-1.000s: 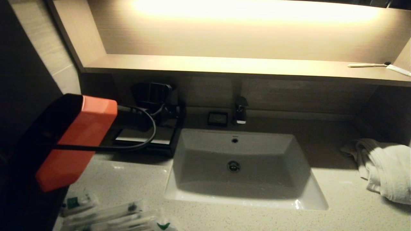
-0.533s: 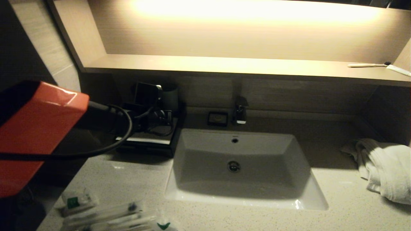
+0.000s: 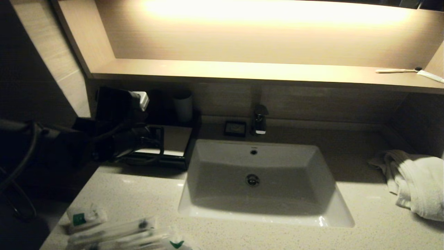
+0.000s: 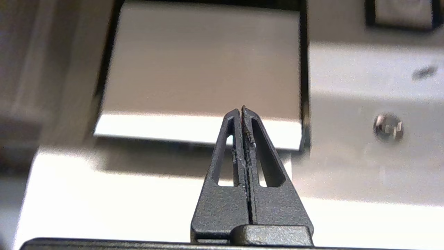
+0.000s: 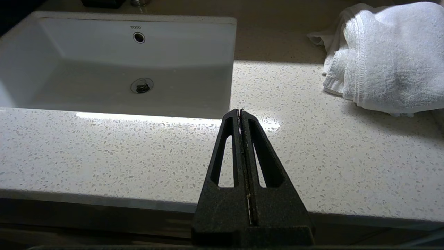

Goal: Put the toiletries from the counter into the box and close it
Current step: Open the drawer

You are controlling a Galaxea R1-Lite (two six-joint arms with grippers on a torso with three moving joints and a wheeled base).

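Observation:
The toiletries (image 3: 114, 232), clear-wrapped sticks and a sachet with a green mark (image 3: 83, 218), lie on the counter (image 3: 138, 194) at its near left corner. The black box (image 3: 187, 152) with its cream top panel (image 3: 177, 138) stands at the back left beside the basin (image 3: 256, 180). My left gripper (image 3: 158, 140) is shut and empty, hovering at the front edge of the panel (image 4: 204, 62); its tips (image 4: 242, 109) show over the panel's bright front strip. My right gripper (image 5: 240, 111) is shut and empty, hovering above the counter's front edge, right of the basin (image 5: 121, 62).
A pale cup (image 3: 182, 106) stands behind the box. A small black dish (image 3: 235, 128) and the tap (image 3: 260, 119) sit behind the basin. A white towel (image 3: 412, 180) lies at the right. A toothbrush (image 3: 395, 70) and tube (image 3: 430, 75) lie on the lit shelf.
My left arm has drawn back to the left; its orange segment has left the view, uncovering the cup and the box top. The toiletries and the right arm have not moved.

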